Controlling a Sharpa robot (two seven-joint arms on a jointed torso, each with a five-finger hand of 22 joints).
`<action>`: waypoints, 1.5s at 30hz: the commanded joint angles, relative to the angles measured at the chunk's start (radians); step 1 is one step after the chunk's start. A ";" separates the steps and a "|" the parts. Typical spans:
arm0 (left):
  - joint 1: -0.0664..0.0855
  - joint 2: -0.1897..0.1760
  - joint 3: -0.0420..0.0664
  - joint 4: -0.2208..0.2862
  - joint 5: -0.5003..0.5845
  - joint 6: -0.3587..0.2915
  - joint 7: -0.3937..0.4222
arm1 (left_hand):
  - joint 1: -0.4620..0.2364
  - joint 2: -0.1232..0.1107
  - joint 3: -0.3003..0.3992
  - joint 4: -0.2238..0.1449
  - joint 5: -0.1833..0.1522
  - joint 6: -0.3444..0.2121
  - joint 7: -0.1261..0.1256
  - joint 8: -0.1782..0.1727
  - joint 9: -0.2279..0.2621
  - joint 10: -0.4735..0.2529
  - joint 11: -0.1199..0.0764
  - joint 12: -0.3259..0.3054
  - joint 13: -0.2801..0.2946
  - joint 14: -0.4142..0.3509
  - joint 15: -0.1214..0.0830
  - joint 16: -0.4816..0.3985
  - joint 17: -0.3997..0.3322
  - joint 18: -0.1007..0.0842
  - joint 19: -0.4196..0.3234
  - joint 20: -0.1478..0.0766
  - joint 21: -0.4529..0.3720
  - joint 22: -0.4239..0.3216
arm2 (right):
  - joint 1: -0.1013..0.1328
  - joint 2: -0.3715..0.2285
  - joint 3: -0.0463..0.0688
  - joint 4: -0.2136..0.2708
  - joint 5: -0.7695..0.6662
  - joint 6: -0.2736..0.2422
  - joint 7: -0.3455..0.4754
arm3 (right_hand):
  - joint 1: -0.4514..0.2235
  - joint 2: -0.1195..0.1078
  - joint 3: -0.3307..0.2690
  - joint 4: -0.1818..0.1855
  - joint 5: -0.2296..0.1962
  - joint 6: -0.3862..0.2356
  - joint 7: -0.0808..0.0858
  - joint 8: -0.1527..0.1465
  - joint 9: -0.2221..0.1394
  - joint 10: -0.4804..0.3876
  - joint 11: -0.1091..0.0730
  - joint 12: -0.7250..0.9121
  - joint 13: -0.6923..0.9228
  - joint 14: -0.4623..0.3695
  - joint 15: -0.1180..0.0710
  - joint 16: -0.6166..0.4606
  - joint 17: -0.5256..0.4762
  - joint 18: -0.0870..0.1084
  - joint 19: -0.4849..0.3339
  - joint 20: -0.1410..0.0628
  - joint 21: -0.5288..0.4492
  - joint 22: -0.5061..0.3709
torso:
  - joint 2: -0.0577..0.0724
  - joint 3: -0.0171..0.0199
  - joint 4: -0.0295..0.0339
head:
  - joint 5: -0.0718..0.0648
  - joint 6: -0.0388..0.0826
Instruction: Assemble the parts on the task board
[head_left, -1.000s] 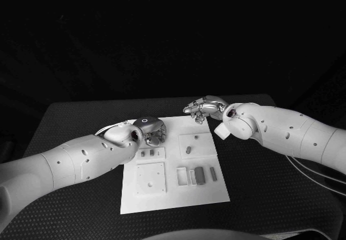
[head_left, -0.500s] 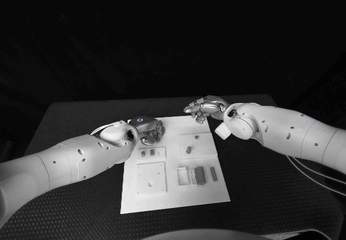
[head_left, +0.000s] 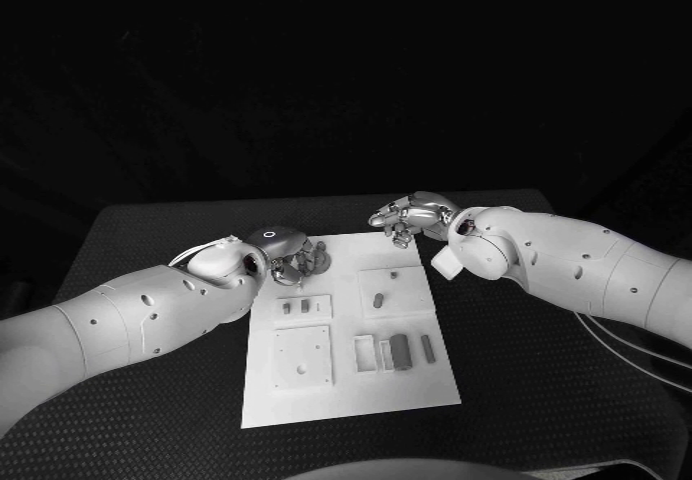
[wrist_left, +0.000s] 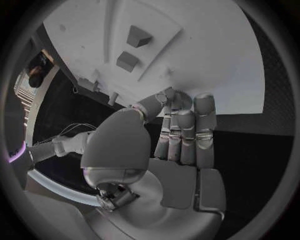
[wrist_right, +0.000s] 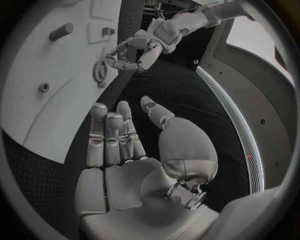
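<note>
Task board (head_left: 346, 385), a white plate, is laid in the middle of the black table (head_left: 548, 380), with small grey parts (head_left: 400, 350) on it. Left hand (head_left: 296, 260) is curled over its far left corner; whether something is held cannot be told. Right hand (head_left: 408, 216) is seen empty, fingers apart, beyond the far edge

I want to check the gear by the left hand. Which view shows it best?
The right wrist view: the gear shows its teeth there, at the edge of the task board, close to the left hand. In the head view that hand's fingers partly cover it; in the left wrist view the fingertips seem to hide it.
</note>
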 joint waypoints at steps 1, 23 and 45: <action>0.001 -0.012 0.000 0.008 -0.016 -0.002 -0.005 | -0.008 -0.001 -0.004 0.001 -0.007 0.007 0.000 0.002 0.002 0.007 0.001 -0.005 0.002 0.001 -0.004 0.005 -0.001 0.112 -0.001 -0.002 0.006 0.020 | 0.000 -0.001 0.000 0.000 0.001 0.006 0.011 | -0.009 0.003 -0.003 0.004 0.004 -0.001 0.005 -0.003 -0.001 -0.008 0.001 0.004 -0.002 -0.009 -0.001 -0.004 -0.002 0.020 -0.001 -0.009 -0.004 0.017 | 0.001 -0.0001 -0.0011 | 0.000 0.000; 0.032 -0.103 -0.001 0.108 -0.012 0.016 -0.023 | -0.008 0.000 -0.004 0.001 -0.007 0.008 0.000 0.002 0.002 0.007 0.001 -0.005 0.003 0.001 -0.004 0.005 -0.001 0.112 -0.001 -0.002 0.006 0.020 | -0.001 -0.003 0.000 0.002 0.001 0.008 0.011 | -0.009 0.003 -0.003 0.004 0.004 -0.001 0.005 -0.003 -0.001 -0.008 0.001 0.004 -0.002 -0.009 -0.001 -0.004 -0.002 0.020 -0.001 -0.009 -0.004 0.017 | 0.000 -0.0006 0.0004 | 0.002 -0.003; 0.017 -0.082 -0.012 0.105 -0.021 0.042 -0.027 | -0.009 0.000 -0.004 0.003 -0.008 0.009 -0.001 0.002 0.003 0.009 0.001 -0.006 0.005 0.001 -0.004 0.006 -0.001 0.112 -0.001 -0.003 0.006 0.020 | -0.001 -0.002 0.000 0.001 0.001 0.009 0.011 | -0.009 0.003 -0.003 0.004 0.004 -0.001 0.005 -0.003 -0.001 -0.008 0.001 0.004 -0.002 -0.009 -0.001 -0.004 -0.002 0.020 -0.001 -0.009 -0.004 0.017 | 0.001 0.0005 -0.0018 | 0.008 -0.005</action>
